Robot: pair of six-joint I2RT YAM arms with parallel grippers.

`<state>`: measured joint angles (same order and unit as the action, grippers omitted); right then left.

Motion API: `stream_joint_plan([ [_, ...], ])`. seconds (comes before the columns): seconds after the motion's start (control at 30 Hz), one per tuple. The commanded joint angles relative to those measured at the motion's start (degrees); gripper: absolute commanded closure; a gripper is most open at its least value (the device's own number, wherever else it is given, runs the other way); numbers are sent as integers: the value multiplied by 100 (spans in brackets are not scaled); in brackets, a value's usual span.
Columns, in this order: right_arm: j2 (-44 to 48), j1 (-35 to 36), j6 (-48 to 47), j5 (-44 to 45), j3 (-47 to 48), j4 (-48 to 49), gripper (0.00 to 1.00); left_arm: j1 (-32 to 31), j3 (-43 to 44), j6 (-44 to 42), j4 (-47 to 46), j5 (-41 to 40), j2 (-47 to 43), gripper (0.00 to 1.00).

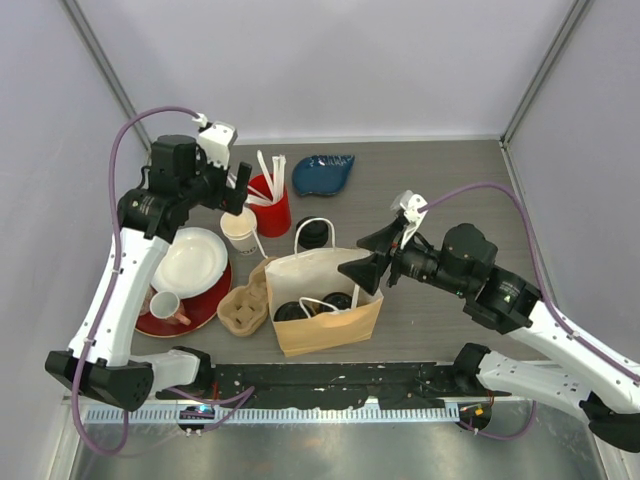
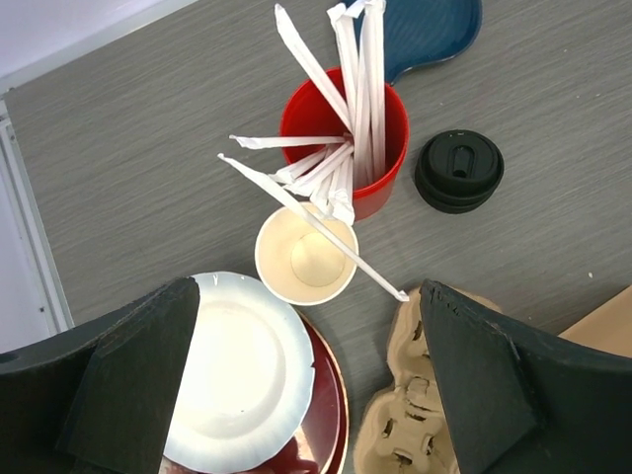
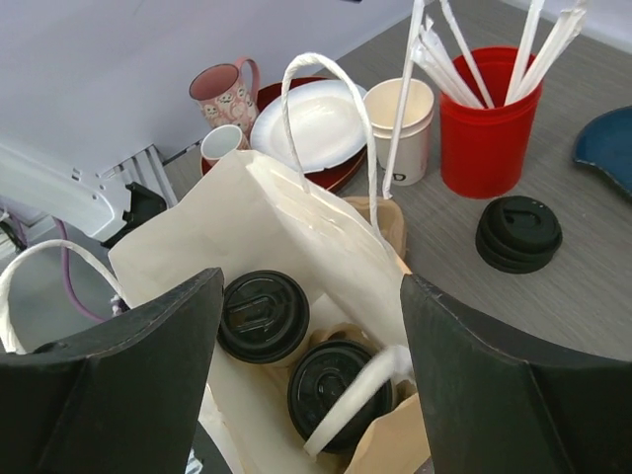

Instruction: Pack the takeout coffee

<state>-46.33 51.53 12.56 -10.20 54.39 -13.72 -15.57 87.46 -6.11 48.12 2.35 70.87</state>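
Coffee: two black-lidded cups (image 3: 263,316) stand side by side inside the paper bag (image 3: 197,232).
Right gripper (image 3: 311,296): fingers spread wide above the bag's open mouth, holding nothing.
Left gripper (image 2: 311,291): fingers spread, poised over a lidless cup (image 2: 304,259) beside the red cup (image 2: 380,148).

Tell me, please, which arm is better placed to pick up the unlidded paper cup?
Left. The left gripper, open, hangs directly over the unlidded cup beside the red cup; the right gripper, also open, sits over the paper bag, farther away.
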Motion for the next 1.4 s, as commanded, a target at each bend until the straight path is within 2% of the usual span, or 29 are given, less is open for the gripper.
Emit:
stream_joint_plan([
  [0.0,185,-2,-253,474,546,-104,22,203,-150,188,-452,-112,102,3],
  [0.1,229,-2,-341,860,765,-272,21,519,-290,496,-697,37,295,10],
  [0.2,352,6,-412,993,827,-307,21,800,-483,961,-1040,414,506,23],
  [0.4,379,-2,-438,950,819,-430,21,837,-765,1357,-1366,1092,1016,42],
  [0.63,300,-2,-500,826,854,-501,21,837,-1029,1534,-1639,1093,1280,51],
  [0.93,229,-2,-553,774,880,-553,21,837,-1091,1516,-1780,1347,1421,73],
  [1.23,194,-2,-588,686,950,-571,21,837,-1038,1446,-1788,1295,1412,89],
  [1.37,185,-2,-623,668,951,-588,21,837,-1064,1402,-1727,1329,1272,91],
])
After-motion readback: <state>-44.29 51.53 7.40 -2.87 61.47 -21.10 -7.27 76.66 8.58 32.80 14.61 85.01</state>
